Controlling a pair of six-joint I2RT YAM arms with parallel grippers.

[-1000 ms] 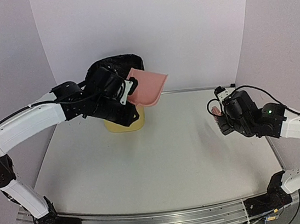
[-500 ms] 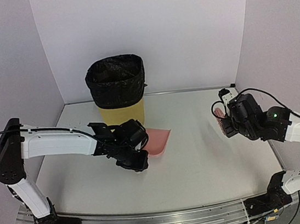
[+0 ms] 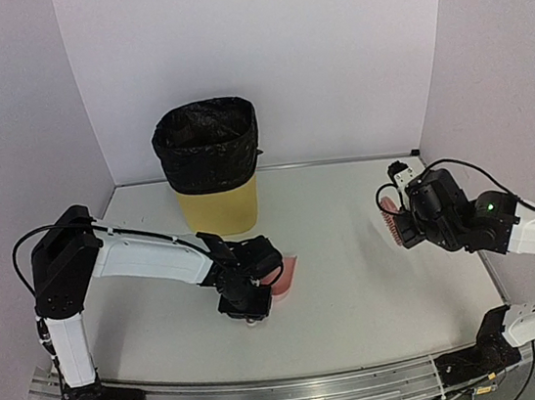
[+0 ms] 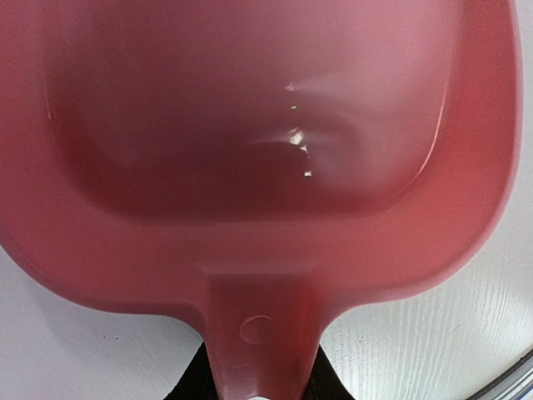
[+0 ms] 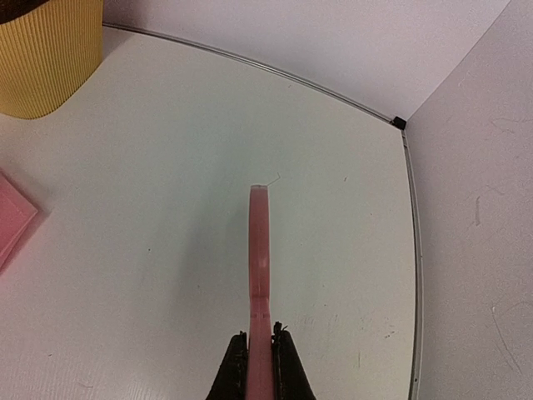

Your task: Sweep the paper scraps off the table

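Note:
No paper scraps show in any view. My left gripper (image 3: 250,297) sits low over the white table (image 3: 357,277), shut on the handle of a pink dustpan (image 3: 283,275). In the left wrist view the dustpan (image 4: 266,133) fills the frame with an empty hollow, and its handle runs down between the black fingers (image 4: 193,385) of the left gripper (image 4: 260,382). My right gripper (image 3: 401,224) hovers at the right, shut on a pink brush (image 3: 387,212). The brush (image 5: 260,250) appears edge-on in the right wrist view, clamped in the right gripper (image 5: 260,360).
A yellow bin (image 3: 210,168) with a black liner stands at the back left, with its ribbed wall (image 5: 46,50) showing in the right wrist view. White walls close in the back and both sides. A metal rail (image 3: 293,392) runs along the front edge.
The left arm brought the dustpan down from over the bin to the table and drew it toward the front. The right arm with the brush has barely moved.

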